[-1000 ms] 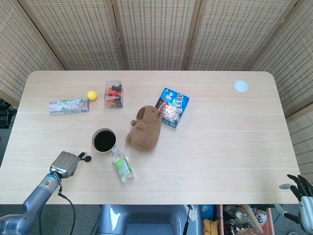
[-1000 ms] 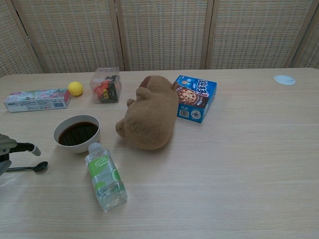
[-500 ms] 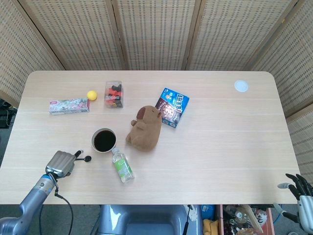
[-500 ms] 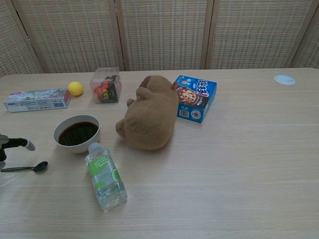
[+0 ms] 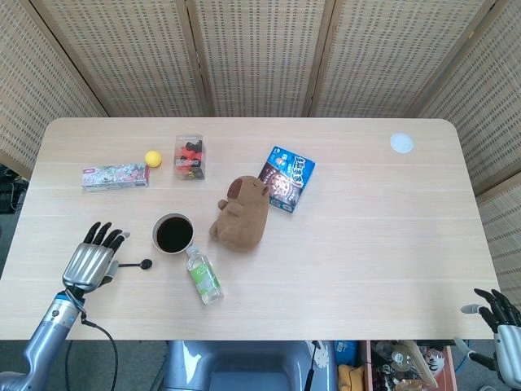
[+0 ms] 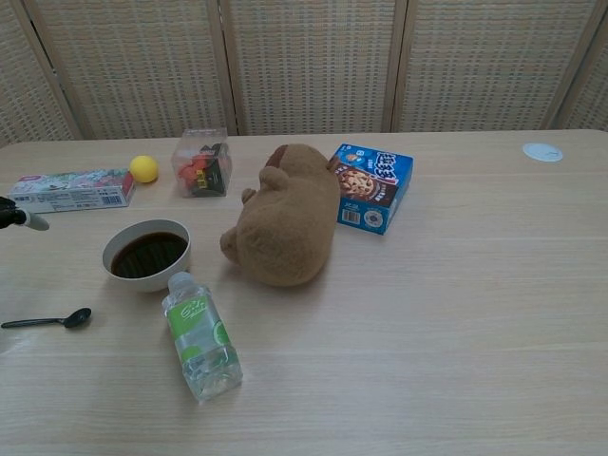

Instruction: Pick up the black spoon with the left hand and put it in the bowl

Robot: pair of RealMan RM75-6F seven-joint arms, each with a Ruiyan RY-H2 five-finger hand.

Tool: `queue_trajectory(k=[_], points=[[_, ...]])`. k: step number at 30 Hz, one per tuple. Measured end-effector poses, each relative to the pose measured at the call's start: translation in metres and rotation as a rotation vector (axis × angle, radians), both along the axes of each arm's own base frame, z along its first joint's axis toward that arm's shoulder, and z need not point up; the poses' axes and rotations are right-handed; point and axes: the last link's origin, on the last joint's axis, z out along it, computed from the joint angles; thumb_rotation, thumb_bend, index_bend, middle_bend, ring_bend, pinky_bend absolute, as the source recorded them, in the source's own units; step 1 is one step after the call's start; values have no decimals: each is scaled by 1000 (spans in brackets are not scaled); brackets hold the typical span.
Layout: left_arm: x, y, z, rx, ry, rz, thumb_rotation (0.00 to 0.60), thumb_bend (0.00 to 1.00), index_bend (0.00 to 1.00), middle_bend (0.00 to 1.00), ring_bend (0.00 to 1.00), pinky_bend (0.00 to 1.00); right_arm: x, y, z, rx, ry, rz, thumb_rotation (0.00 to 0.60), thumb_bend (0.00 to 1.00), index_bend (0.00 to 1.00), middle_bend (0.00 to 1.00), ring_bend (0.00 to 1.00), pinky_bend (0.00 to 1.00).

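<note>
STEP: grasp pending | left hand (image 5: 91, 262): fingers spread, nothing held, positioned over the handle end | black spoon (image 5: 134, 264): flat on table (image 5: 366, 244), near-left of bowl (image 5: 172, 234) | METHOD: handle is pinched and lifted level.

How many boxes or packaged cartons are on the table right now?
3: a long flat carton at far left, a clear plastic box right of the yellow ball, and a blue cookie box behind the plush toy. None look hidden.
</note>
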Motion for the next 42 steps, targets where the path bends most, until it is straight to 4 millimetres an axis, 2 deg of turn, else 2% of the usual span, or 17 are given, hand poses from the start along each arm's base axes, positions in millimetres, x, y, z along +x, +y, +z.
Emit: queue_trajectory(k=[8, 14, 34, 42], points=[[-8, -4, 4, 44, -41, 24, 600, 542, 185, 121, 0, 0, 0, 1, 1, -2, 1, 1, 600, 299, 429, 267, 130, 217], [-16, -5, 8, 80, -65, 48, 600, 418, 230, 121, 0, 0, 1, 0, 0, 2, 1, 3, 600, 300, 429, 267, 130, 217], [-33, -9, 10, 111, -50, 96, 600, 417, 408, 121, 0, 0, 1, -1, -1, 6, 2, 1, 600, 300, 429, 267, 130, 217], [-38, -10, 10, 110, -46, 116, 600, 417, 420, 121, 0, 0, 1, 0, -1, 6, 3, 2, 600, 299, 429, 267, 130, 217]])
